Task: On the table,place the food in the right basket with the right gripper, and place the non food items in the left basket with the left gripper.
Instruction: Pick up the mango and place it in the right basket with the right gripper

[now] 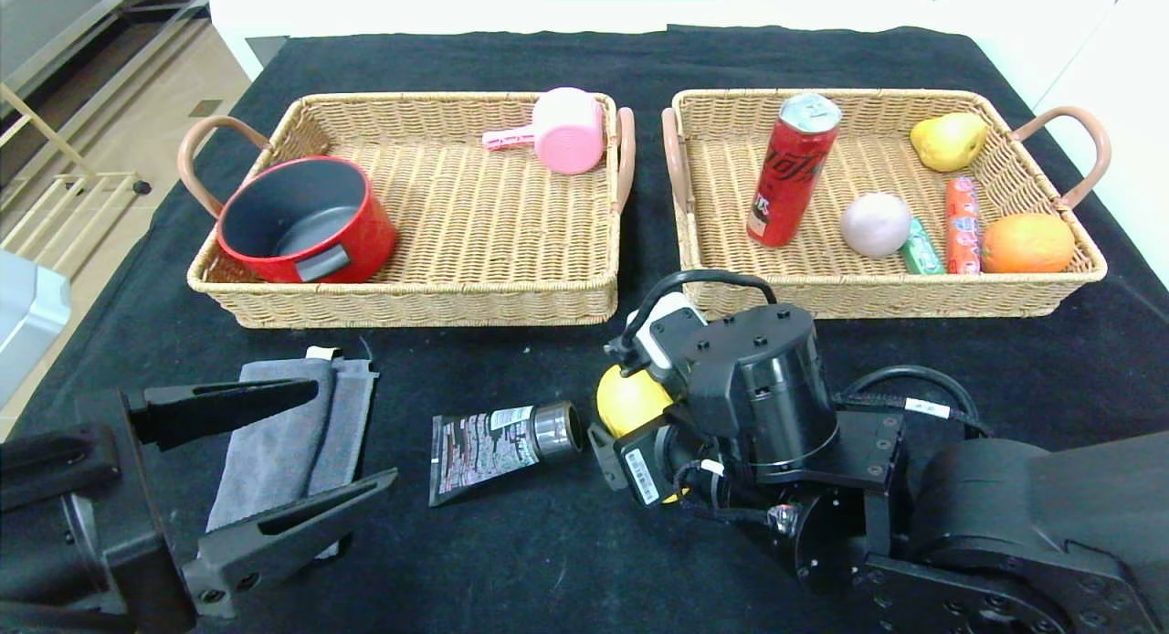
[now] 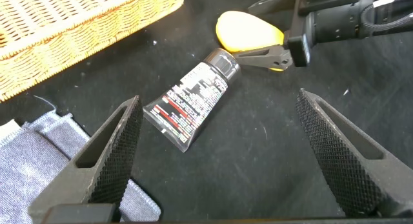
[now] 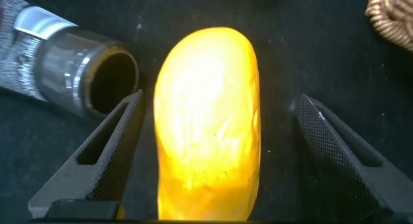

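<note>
Our left pincer (image 1: 310, 442) hangs wide open and empty high above the grey cloth (image 1: 283, 433) on the counter (image 1: 548, 543). Beyond its tips lies the tube (image 1: 502, 440), long axis slanting, cap end pointing toward our right pincer (image 3: 216, 153). That one is spread wide around the yellow fruit (image 3: 208, 121), a finger (image 3: 106, 153) on either side, apart from it; the fruit's long axis runs straight out between them.

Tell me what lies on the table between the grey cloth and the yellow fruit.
A tube with a grey cap lies there on the black table, cap end next to the yellow fruit, flat end toward the grey cloth. The head view shows it; the left wrist view confirms.
</note>
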Motion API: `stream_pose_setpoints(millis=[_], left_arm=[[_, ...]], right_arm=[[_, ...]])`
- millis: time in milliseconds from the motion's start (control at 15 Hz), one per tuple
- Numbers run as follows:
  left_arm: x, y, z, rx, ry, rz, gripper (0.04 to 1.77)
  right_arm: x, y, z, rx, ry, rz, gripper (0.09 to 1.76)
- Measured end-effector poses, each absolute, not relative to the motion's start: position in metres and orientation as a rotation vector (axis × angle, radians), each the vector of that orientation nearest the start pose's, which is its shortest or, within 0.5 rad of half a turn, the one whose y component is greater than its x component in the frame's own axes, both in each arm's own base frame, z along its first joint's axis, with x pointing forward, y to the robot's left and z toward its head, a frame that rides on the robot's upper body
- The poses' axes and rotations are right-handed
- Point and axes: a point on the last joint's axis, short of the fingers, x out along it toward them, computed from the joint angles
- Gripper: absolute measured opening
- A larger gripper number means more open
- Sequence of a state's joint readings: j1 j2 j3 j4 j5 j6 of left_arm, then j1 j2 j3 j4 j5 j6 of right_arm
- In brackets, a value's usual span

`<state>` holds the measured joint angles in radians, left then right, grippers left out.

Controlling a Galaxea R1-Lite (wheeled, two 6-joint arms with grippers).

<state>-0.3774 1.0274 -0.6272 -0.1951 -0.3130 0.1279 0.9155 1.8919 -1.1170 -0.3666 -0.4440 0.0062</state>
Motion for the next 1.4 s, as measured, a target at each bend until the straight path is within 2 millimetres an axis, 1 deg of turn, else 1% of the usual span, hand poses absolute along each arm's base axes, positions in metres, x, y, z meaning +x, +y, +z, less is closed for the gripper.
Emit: stream_pose_setpoints(millis=[267,333,400,533,600,733,800,933,1200,1400], left_arm=[[0.123,-0.056,0.237,0.13,0.166,-0.7,1.72],[0.123,-0.056,0.237,0.13,0.166,-0.7,1.72],[0.123,-0.056,0.237,0.131,0.165,-0.7,1.72],[0.123,-0.056,0.237,0.131,0.166,-0.7,1.72],[0.123,-0.056,0.237,0.131,0.168,-0.7,1.72],[0.124,-0.057,0.236,0.131,0.174,-0.701,1.72],[0.124,-0.057,0.236,0.131,0.175,-0.701,1.72],[0.125,-0.057,0.235,0.131,0.177,-0.701,1.72],[0.124,-0.057,0.235,0.131,0.178,-0.701,1.72],[0.125,-0.057,0.235,0.131,0.179,-0.701,1.72]], right_arm=[[0.233,0.284,0.172,-0.258,0.329,0.459,1.7],[0.234,0.284,0.17,-0.26,0.332,0.457,1.62],[0.235,0.284,0.169,-0.262,0.336,0.453,1.43],[0.237,0.283,0.166,-0.266,0.342,0.448,1.13],[0.238,0.283,0.165,-0.267,0.344,0.447,1.05],[0.24,0.285,0.161,-0.273,0.35,0.444,1.01],[0.242,0.288,0.153,-0.285,0.365,0.441,1.01],[0.245,0.29,0.145,-0.296,0.378,0.437,1.0],[0.24,0.285,0.157,-0.281,0.363,0.446,1.0],[0.239,0.283,0.16,-0.277,0.359,0.446,1.0]])
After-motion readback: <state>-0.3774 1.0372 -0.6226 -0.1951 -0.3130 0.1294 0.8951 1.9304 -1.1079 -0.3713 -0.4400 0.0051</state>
